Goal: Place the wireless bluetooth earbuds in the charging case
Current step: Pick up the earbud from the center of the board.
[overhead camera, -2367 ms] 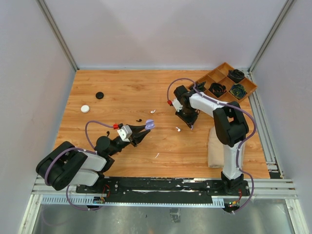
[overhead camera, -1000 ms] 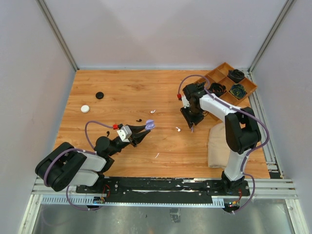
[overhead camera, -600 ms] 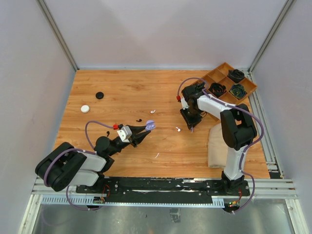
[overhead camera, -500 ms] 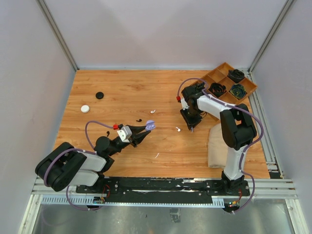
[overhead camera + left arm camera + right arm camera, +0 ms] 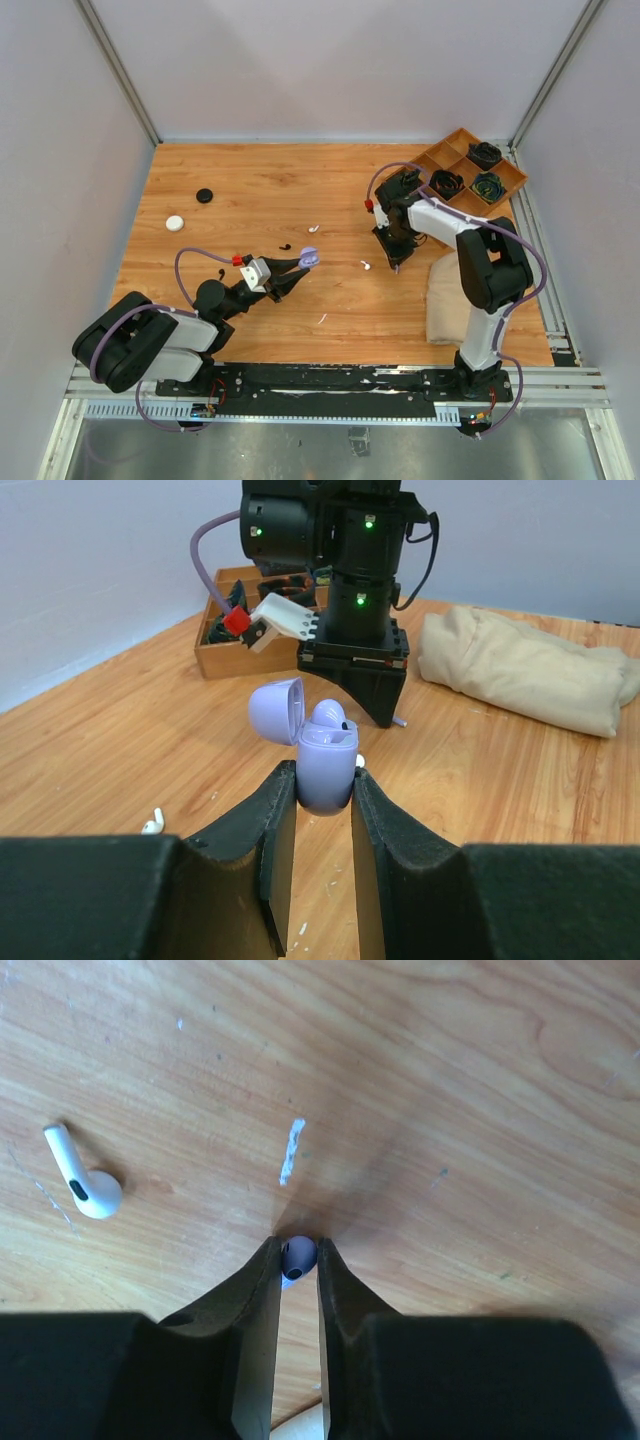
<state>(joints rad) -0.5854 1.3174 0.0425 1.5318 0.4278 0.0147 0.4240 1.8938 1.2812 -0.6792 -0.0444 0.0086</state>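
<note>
Gripping the charging case (image 5: 325, 765) in the left pincer (image 5: 325, 785), low centre of the left wrist view, fingers closed against its sides, lid tipped open to the left, a lavender bud (image 5: 330, 716) sitting inside. Pinching a lavender earbud (image 5: 298, 1256) between the tips of the right pincer (image 5: 298, 1250), lower centre of the right wrist view, down by the table (image 5: 450, 1080). Lying at the left of that view, well apart, a white earbud (image 5: 85, 1185); just above the tips, a thin white sliver (image 5: 291, 1150). Resting near the middle of the top view, a small white bud (image 5: 313, 228) and a black earbud (image 5: 285, 246).
</note>
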